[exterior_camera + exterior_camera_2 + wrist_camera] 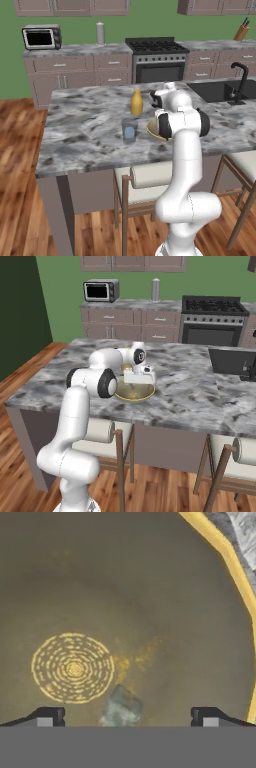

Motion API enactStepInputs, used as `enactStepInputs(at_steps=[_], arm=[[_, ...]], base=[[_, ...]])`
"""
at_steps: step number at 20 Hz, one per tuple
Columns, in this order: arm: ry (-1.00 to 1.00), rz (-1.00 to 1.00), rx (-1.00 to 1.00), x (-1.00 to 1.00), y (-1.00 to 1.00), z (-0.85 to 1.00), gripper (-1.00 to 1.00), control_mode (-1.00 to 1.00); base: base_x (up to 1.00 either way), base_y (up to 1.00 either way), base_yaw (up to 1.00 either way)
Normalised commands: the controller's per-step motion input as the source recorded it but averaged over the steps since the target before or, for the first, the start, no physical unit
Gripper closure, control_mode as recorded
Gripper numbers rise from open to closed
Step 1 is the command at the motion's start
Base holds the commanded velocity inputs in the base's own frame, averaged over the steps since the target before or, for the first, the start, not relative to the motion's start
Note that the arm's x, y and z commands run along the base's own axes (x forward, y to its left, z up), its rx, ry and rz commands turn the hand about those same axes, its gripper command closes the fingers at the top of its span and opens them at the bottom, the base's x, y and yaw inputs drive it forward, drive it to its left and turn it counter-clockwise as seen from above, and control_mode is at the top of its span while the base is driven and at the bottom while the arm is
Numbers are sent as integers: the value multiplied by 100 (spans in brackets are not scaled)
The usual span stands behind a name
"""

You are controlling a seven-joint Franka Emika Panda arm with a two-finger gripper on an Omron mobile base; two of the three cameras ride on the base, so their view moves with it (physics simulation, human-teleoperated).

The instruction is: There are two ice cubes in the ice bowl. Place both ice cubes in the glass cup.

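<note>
Ice cube (121,706) btwn pincer (127,716) tips

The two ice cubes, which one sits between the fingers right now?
The ice cube lying in the ice bowl, between the open fingers. The other cube already sits inside the glass cup.

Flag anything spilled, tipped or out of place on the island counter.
Nothing stands out. The glass cup and the yellow bottle stand upright on the counter, with no spill around them. The ice bowl sits level, one ice cube lying inside between the open claw tips.
</note>
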Motion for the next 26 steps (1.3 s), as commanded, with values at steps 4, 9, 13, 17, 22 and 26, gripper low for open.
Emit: enactStepInputs(at_steps=[4, 9, 13, 17, 22, 26], arm=[[2, 0, -14, -2, 6, -40, -100, -100], [5, 0, -18, -13, 7, -48, -100, -100], [4, 0, -15, -36, 0, -51, -100, -100], [2, 0, -5, -37, 0, -24, -100, -100], [8, 0, -6, -21, 0, -21, -100, -100], [0, 0, 0, 0, 0, 0, -100, -100]], base=[[0, 0, 0], [0, 0, 0], [0, 0, 0], [0, 0, 0], [0, 0, 0], [0, 0, 0]])
